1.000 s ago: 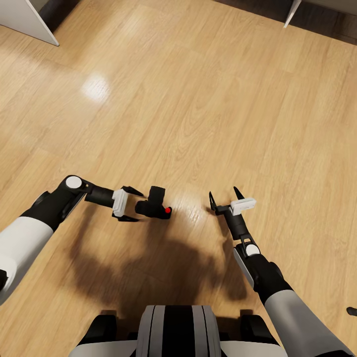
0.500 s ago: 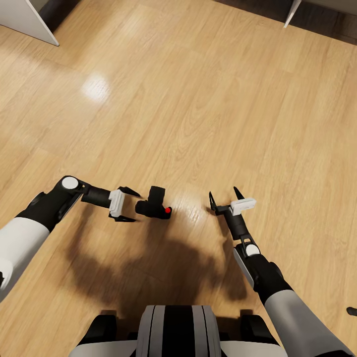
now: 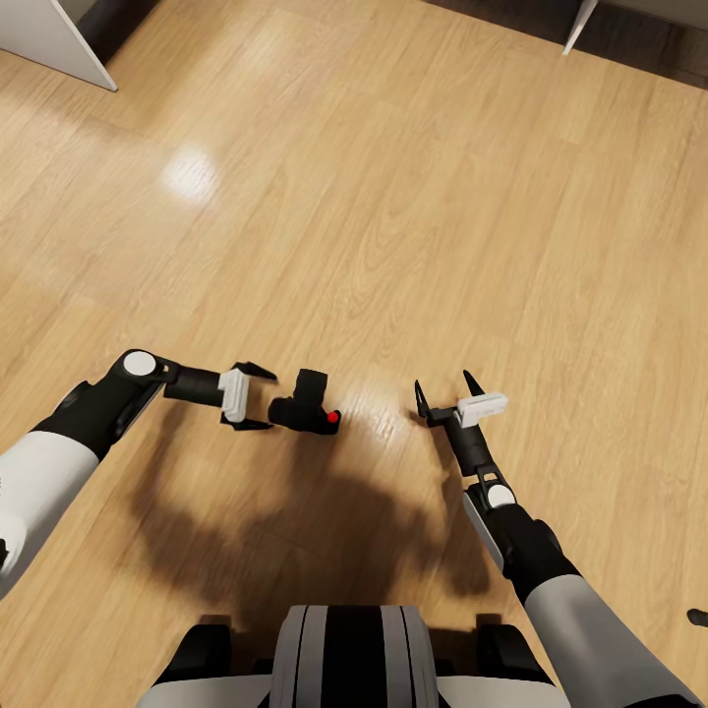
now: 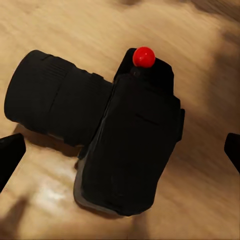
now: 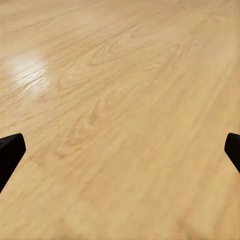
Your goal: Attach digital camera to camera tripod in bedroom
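The digital camera point(image 3: 303, 402) lies on the light wood floor, a chunky black body with a stubby lens and a red button point(image 3: 333, 418). My left gripper point(image 3: 264, 397) is open just to its left, fingertips short of the body and not touching it. In the left wrist view the camera point(image 4: 130, 150) sits close ahead with its red button point(image 4: 143, 56) showing, and the left gripper point(image 4: 120, 152) has a fingertip at each edge of the picture. My right gripper point(image 3: 442, 383) is open over bare floor to the camera's right, nothing between its fingers point(image 5: 10, 150). The camera tripod is out of view.
A white furniture panel point(image 3: 49, 39) stands at the far left and a white leg point(image 3: 580, 25) at the far right, with a dark strip behind. My base point(image 3: 349, 654) is at the near edge. Wood floor point(image 3: 393, 197) stretches ahead.
My left gripper drew back a little to the left, away from the camera, then edged slightly forward. The camera and the right arm have not moved.
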Motion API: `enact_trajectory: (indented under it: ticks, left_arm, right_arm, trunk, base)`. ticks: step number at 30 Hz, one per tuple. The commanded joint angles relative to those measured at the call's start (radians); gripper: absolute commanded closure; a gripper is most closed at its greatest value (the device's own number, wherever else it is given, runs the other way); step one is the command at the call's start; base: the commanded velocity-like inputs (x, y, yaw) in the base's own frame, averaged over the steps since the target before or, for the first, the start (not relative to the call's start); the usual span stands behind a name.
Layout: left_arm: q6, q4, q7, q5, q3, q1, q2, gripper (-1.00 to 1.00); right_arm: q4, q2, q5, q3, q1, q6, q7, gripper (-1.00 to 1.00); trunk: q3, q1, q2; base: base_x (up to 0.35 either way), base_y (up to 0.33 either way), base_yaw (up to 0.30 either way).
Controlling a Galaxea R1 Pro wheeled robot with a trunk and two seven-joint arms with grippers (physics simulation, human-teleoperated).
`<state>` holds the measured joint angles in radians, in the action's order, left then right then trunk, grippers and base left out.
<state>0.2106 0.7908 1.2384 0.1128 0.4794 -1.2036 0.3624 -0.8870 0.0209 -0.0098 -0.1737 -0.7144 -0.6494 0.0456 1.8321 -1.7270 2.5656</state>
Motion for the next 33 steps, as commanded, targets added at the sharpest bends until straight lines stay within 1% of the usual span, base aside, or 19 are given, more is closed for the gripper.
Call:
enact_trajectory:
  ticks: [1, 4, 7, 8, 12, 13, 20, 21, 23, 27, 33]
  left_arm:
    - [0.01, 0.001, -0.005, 0.004, 0.002, -0.001, 0.0, -1.0]
    - [0.01, 0.001, -0.023, 0.004, 0.004, -0.001, -0.002, -1.0]
    - [0.01, 0.001, -0.038, 0.004, 0.017, -0.001, -0.003, -1.0]
    - [0.01, 0.001, -0.05, 0.004, 0.032, -0.001, -0.004, -1.0]
    - [0.01, 0.001, -0.084, 0.004, 0.071, -0.001, -0.005, -1.0]
    - [0.01, 0.001, -0.104, 0.004, 0.091, -0.001, -0.004, -1.0]
    - [0.009, 0.0, -0.172, 0.005, 0.152, -0.001, -0.004, -1.0]
    - [0.009, 0.0, -0.184, 0.005, 0.167, -0.001, -0.003, -1.0]
    - [0.009, -0.001, -0.191, 0.005, 0.181, -0.001, -0.003, -1.0]
    - [0.009, -0.001, -0.199, 0.005, 0.2, -0.001, -0.002, -1.0]
    - [0.009, -0.001, -0.204, 0.005, 0.213, -0.001, 0.0, -1.0]
  right_arm:
    - [0.0, 0.001, -0.001, -0.001, 0.0, -0.003, 0.002, -1.0]
    - [0.0, 0.001, -0.002, -0.001, 0.0, -0.003, 0.002, -1.0]
    - [0.0, 0.001, -0.002, -0.001, 0.0, -0.004, 0.002, -1.0]
    - [0.0, 0.001, -0.002, -0.001, 0.0, -0.004, 0.002, -1.0]
    - [0.0, 0.001, -0.001, -0.001, 0.0, -0.004, 0.002, -1.0]
    - [0.0, 0.001, -0.001, -0.001, 0.0, -0.004, 0.002, -1.0]
    - [0.0, 0.001, -0.001, -0.001, 0.0, -0.004, 0.002, -1.0]
    - [0.0, 0.001, -0.001, -0.001, 0.0, -0.004, 0.002, -1.0]
    - [0.0, 0.001, -0.002, -0.001, 0.0, -0.004, 0.002, -1.0]
    - [0.0, 0.001, -0.002, -0.001, 0.0, -0.005, 0.002, -1.0]
    - [0.0, 0.001, -0.002, -0.001, 0.0, -0.007, 0.002, -1.0]
  trunk:
    - [0.0, 0.0, 0.0]
    - [0.0, 0.0, 0.0]
    - [0.0, 0.0, 0.0]
    - [0.0, 0.0, 0.0]
    - [0.0, 0.0, 0.0]
    - [0.0, 0.0, 0.0]
    - [0.0, 0.0, 0.0]
    - [0.0, 0.0, 0.0]
    - [0.0, 0.0, 0.0]
    - [0.0, 0.0, 0.0]
    - [0.0, 0.0, 0.0]
  base:
    - [0.0, 0.0, 0.0]
    - [0.0, 0.0, 0.0]
    - [0.0, 0.0, 0.0]
    - [0.0, 0.0, 0.0]
    - [0.0, 0.0, 0.0]
    - [0.0, 0.0, 0.0]
    - [0.0, 0.0, 0.0]
    - [0.0, 0.0, 0.0]
    - [0.0, 0.0, 0.0]
    - [0.0, 0.0, 0.0]
    - [0.0, 0.0, 0.0]
